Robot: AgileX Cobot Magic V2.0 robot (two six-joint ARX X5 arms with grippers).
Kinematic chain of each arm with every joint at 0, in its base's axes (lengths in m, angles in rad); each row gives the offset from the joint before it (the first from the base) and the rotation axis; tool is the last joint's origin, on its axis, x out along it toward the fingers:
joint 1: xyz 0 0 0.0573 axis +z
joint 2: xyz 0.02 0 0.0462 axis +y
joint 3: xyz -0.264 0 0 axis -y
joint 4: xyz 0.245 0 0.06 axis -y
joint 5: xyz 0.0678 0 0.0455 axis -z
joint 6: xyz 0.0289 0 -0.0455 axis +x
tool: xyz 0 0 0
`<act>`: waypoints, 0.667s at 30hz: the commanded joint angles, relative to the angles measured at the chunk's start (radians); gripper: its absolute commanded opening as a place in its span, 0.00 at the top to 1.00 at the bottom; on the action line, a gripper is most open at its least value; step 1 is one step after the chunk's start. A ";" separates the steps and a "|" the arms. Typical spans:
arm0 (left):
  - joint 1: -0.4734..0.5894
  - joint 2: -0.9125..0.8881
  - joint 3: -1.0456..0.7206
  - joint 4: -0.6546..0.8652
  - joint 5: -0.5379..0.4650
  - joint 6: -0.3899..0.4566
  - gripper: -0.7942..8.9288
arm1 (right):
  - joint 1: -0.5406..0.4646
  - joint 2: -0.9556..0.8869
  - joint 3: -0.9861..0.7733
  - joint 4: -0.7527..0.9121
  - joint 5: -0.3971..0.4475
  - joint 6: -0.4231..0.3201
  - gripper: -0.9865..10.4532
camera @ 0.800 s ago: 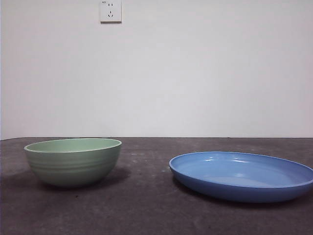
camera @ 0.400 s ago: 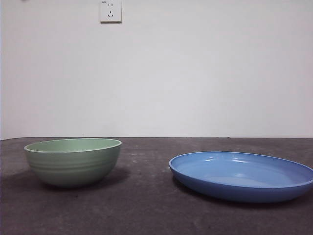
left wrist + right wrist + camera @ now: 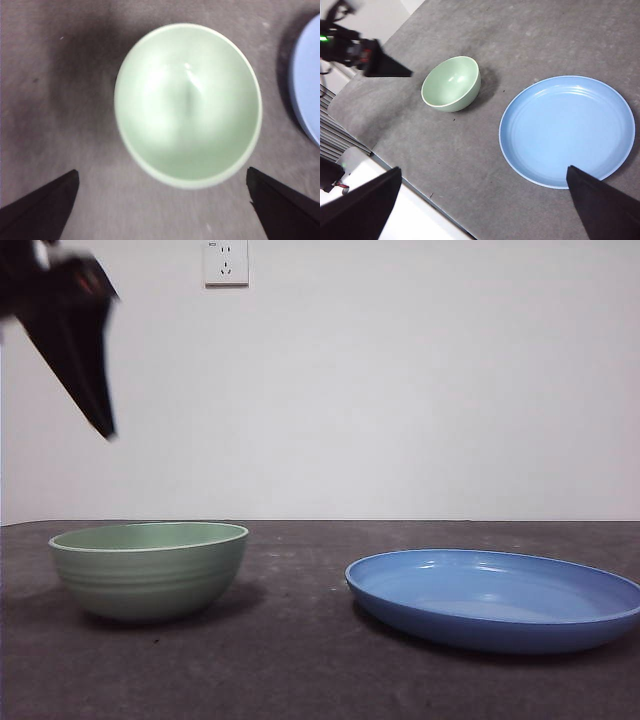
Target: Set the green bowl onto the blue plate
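Note:
The green bowl (image 3: 150, 570) stands upright on the dark table at the left. The blue plate (image 3: 495, 600) lies to its right, apart from it and empty. My left gripper (image 3: 95, 400) comes in from the top left corner, well above the bowl. In the left wrist view its jaws (image 3: 161, 171) are wide open and the bowl (image 3: 187, 105) lies below them, with the plate's edge (image 3: 307, 90) at the side. My right gripper (image 3: 484, 172) is open and empty, high above the table, looking down on the bowl (image 3: 451, 83), the plate (image 3: 567, 130) and the left gripper (image 3: 380, 62).
The grey table (image 3: 300, 670) runs back to a white wall with a socket (image 3: 226, 262). In the right wrist view the table's edge (image 3: 415, 192) lies near the bowl's side, with floor and equipment beyond.
The left gripper has come into the front view at the top left, where nothing showed before. The bowl and the plate have not moved.

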 commanded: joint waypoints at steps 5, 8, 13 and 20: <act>0.009 0.187 0.018 0.128 -0.004 -0.003 0.35 | 0.005 0.004 0.017 0.002 -0.003 -0.001 0.41; 0.016 0.243 0.018 0.163 -0.019 -0.013 0.36 | 0.005 0.004 0.017 0.002 -0.003 -0.001 0.41; 0.032 0.312 0.018 0.200 -0.022 -0.029 0.42 | 0.005 0.004 0.017 0.003 -0.003 -0.001 0.41; 0.044 0.360 0.018 0.208 -0.022 -0.029 0.71 | 0.005 0.004 0.017 0.003 -0.002 -0.001 0.41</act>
